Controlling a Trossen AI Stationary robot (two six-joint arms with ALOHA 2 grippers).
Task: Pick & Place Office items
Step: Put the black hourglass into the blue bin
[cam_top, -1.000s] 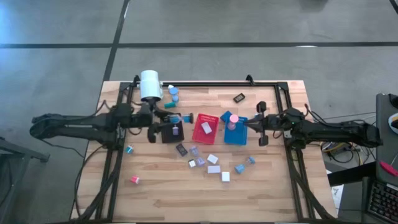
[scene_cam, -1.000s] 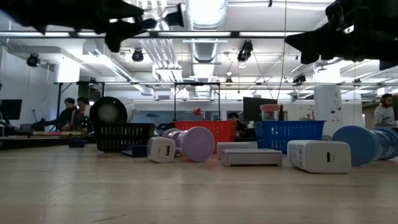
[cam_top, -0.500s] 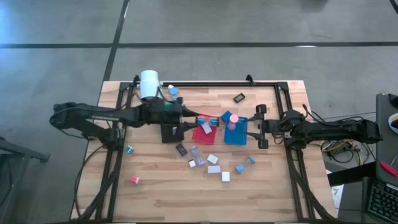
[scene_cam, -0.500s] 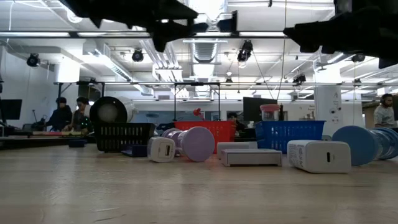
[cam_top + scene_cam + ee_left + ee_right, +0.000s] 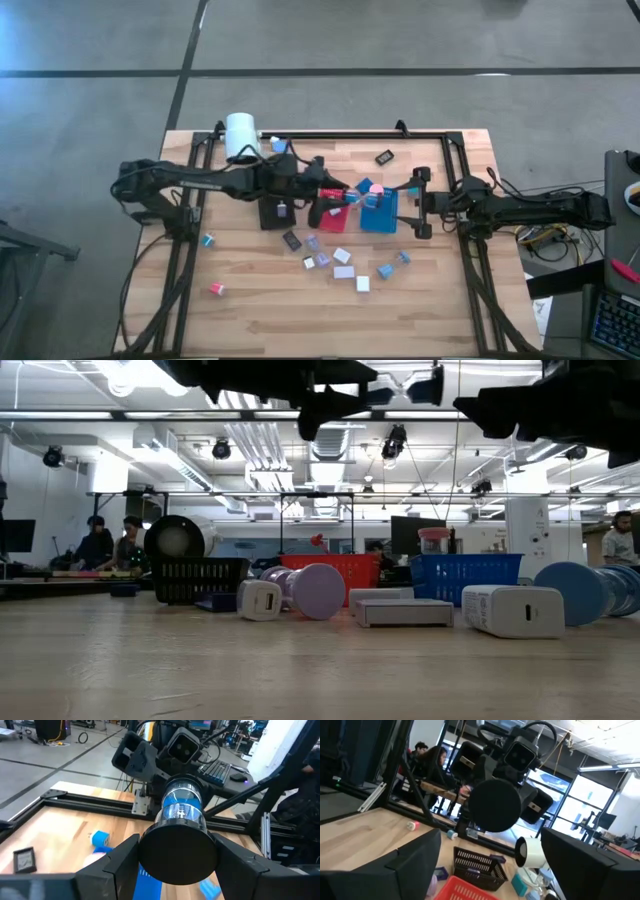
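The left end effector, gripping a blue cylinder, should carry it level to the right gripper and let that close on it before releasing; the right end effector waits wide.

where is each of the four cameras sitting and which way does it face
High view: above the table, looking straight down; both arms show, left gripper over the red tray, right gripper beside the blue tray.
Low view: at table-top height, facing the room; arms are dark shapes overhead.
Left wrist view: on the left wrist; its fingers hold a blue cylinder.
Right wrist view: on the right wrist, facing the left arm; open fingers show.
Shared: the blue tray shows in high and low.
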